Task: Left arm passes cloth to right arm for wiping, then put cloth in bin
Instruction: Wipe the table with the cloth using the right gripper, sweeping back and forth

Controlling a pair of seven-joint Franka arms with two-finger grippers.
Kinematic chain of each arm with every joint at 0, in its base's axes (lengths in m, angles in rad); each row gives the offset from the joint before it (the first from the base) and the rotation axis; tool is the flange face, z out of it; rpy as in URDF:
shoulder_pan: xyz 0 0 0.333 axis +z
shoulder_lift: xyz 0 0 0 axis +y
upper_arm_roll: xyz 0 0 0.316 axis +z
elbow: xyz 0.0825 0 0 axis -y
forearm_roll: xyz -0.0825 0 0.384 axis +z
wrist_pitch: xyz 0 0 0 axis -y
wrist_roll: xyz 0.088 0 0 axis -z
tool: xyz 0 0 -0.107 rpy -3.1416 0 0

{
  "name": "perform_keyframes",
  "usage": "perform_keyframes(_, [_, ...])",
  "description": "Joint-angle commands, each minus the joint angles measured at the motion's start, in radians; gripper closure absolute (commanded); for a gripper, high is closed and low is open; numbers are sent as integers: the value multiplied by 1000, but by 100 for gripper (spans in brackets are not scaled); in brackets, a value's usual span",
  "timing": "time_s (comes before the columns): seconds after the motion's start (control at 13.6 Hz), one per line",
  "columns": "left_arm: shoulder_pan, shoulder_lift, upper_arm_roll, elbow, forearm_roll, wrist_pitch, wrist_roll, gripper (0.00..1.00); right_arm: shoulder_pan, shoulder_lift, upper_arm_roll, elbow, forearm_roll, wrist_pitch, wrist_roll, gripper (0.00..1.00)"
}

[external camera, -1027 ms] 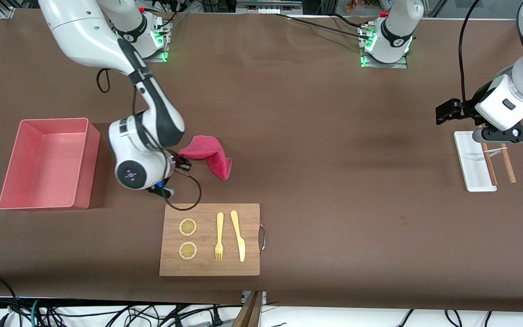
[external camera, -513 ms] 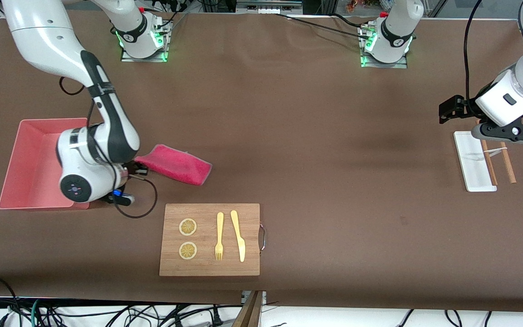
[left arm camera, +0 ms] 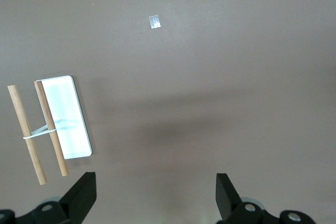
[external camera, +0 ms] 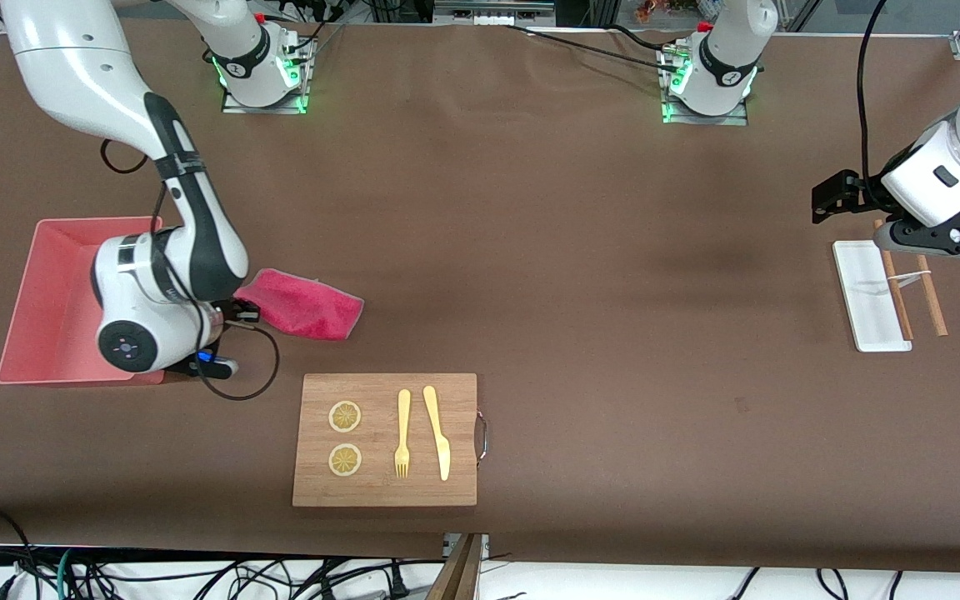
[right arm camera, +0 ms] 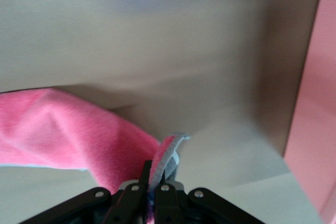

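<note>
My right gripper [external camera: 240, 312] is hanging beside the bin [external camera: 55, 367], at the right arm's end of the tabletop [external camera: 580, 250], pinching the cloth [external camera: 307, 305], which is trailing toward the middle. The wooden board [external camera: 385, 483] is lying nearer the camera, carrying two lemon slices [external camera: 345, 417], a fork [external camera: 402, 432] and a knife [external camera: 437, 431]. My left gripper [left arm camera: 156, 195] is waiting above the small white board with two wooden legs.

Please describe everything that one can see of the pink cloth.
The cloth is a small, fuzzy crimson-pink towel, folded over itself, with a grey edge pinched in the shut right gripper. It trails from that gripper on or just over the brown table, beside the bin and farther from the front camera than the wooden board.
</note>
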Motion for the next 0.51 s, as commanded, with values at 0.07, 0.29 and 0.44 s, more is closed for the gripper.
perform_keyframes(0.07, [6, 0, 6, 14, 27, -16, 17, 0, 78, -6, 8, -3, 14, 37, 165, 100])
perform_keyframes(0.29, [13, 6, 7, 21, 24, -16, 18, 0, 155, 6, 8, -3, 82, 101, 309, 100])
perform_keyframes(0.44, [13, 38, 6, 58, 25, -16, 15, 0, 214, 15, 8, 0, 99, 156, 407, 100])
